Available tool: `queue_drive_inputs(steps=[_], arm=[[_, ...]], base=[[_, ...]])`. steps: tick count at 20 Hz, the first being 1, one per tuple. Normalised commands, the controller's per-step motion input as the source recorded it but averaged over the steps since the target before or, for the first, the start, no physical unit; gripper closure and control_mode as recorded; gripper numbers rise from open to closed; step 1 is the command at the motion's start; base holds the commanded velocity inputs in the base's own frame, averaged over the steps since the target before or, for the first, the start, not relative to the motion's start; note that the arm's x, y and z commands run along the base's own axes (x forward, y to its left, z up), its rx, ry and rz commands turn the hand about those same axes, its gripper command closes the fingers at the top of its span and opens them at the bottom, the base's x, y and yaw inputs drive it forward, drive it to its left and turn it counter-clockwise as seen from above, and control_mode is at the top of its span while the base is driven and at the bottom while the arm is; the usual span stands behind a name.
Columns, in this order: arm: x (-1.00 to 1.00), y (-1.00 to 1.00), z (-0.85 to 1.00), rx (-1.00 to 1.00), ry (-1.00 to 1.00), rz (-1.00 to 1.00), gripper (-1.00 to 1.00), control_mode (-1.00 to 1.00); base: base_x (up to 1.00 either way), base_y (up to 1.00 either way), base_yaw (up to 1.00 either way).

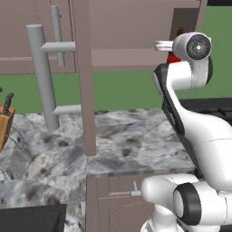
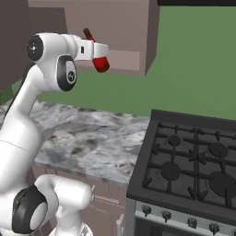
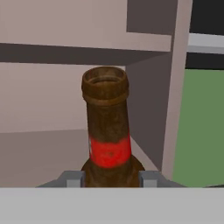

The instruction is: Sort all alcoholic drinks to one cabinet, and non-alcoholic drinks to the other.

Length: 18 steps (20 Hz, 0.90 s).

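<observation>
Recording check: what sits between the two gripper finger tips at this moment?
The amber-brown bottle with the red label: in the hand view the gripper has one finger either side of its shoulder, with nothing else in between. Beyond it is the open cabinet.

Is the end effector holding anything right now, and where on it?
Yes. The end effector is shut on the amber-brown bottle, gripping its shoulder just below the red label, neck pointing upward in front of the open cabinet.

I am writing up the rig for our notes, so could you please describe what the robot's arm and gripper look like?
The arm is built of smooth, rounded glossy white segments with dark grey to black bands at the joints. Round black caps with a small pale centre close the joint ends. The gripper has two small blocky grey fingertips in the hand view. No cables or lettering are visible.
</observation>
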Motion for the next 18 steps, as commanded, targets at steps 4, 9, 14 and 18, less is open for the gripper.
queue_drive_inputs(steps=[4,9,14,18], arm=[[0.35,-0.06,0.00,0.00,0.00,0.00,1.00,-1.00],[0.32,-0.09,0.00,0.00,0.00,0.00,1.00,-1.00],[0.31,-0.08,0.00,0.00,0.00,0.00,1.00,-1.00],[0.30,-0.06,0.00,0.00,0.00,0.00,1.00,-1.00]], base=[[0.00,0.00,0.00],[0.00,0.00,0.00],[0.00,0.00,0.00],[0.00,0.00,0.00]])
